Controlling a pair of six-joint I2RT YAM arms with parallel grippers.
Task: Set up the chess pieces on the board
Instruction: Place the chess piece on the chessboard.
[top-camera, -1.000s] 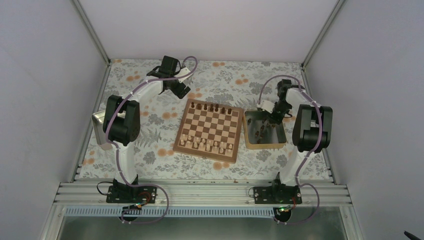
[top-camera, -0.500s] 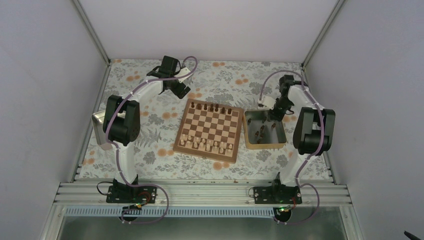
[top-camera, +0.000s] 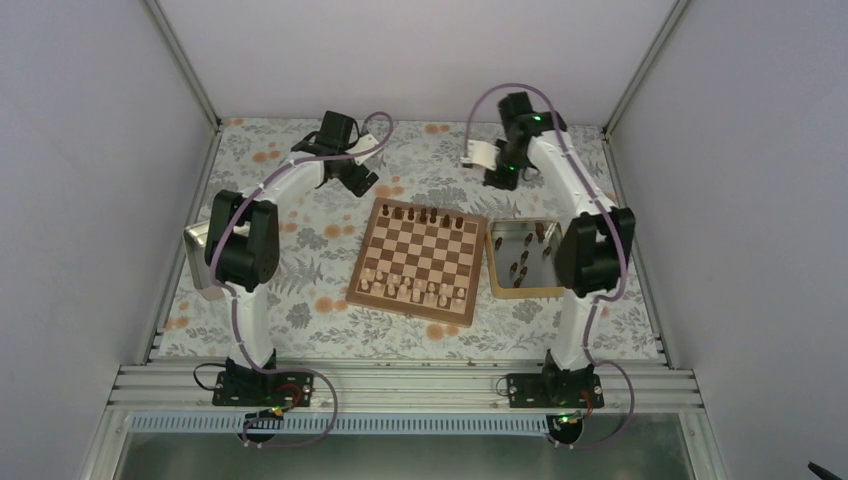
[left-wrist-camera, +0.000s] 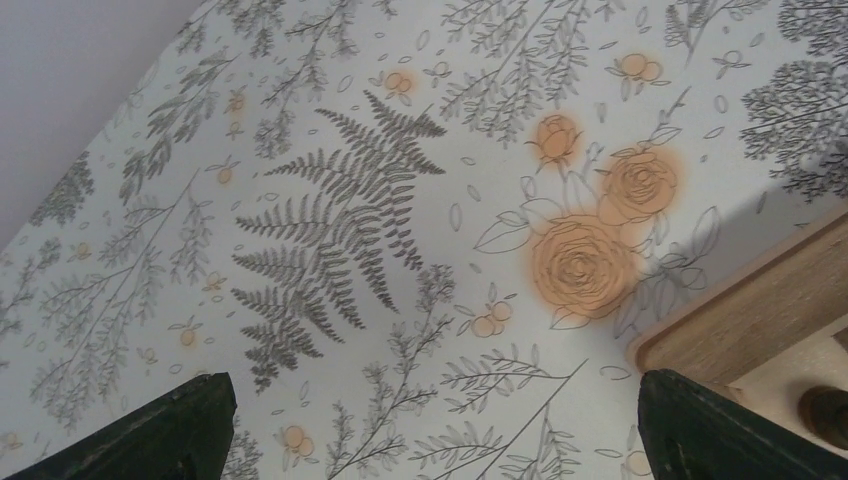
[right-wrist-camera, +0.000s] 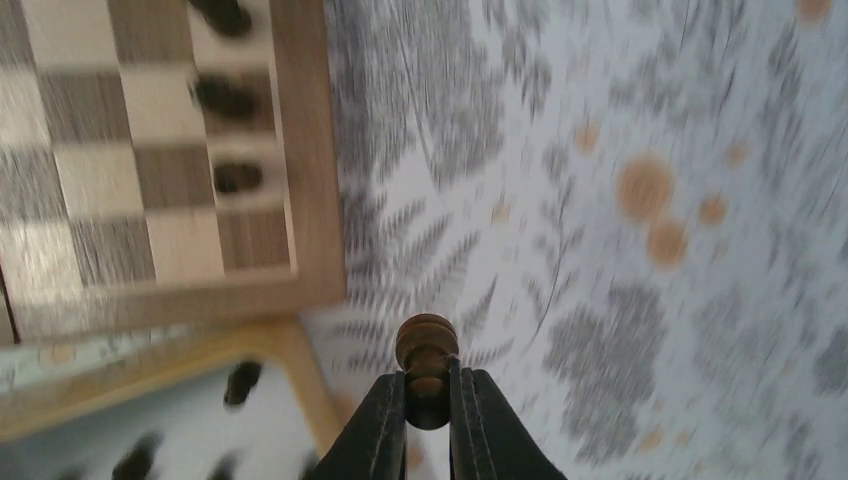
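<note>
The board (top-camera: 421, 256) lies mid-table. Several dark chess pieces (top-camera: 418, 215) stand along its far row; pale pieces fill the near rows. More dark chess pieces (top-camera: 521, 262) lie in the tan-rimmed tray (top-camera: 519, 293) right of the board. My right gripper (right-wrist-camera: 427, 378) is shut on a dark piece (right-wrist-camera: 427, 342), held in the air over the cloth beyond the board's far right corner (right-wrist-camera: 308, 215). In the top view, this right gripper (top-camera: 497, 179) is behind the board. My left gripper (left-wrist-camera: 440, 440) is open and empty, just off the far left corner (left-wrist-camera: 745, 315).
A flowered cloth (top-camera: 300, 290) covers the table. A metal box (top-camera: 196, 250) sits at the left edge behind the left arm. The tray's rim (right-wrist-camera: 285, 345) and several dark pieces in it show blurred in the right wrist view. Grey walls enclose three sides.
My right gripper shut on a dark piece in the tray, rose, and swung away to beyond the board's far right corner. The left arm has stayed still.
</note>
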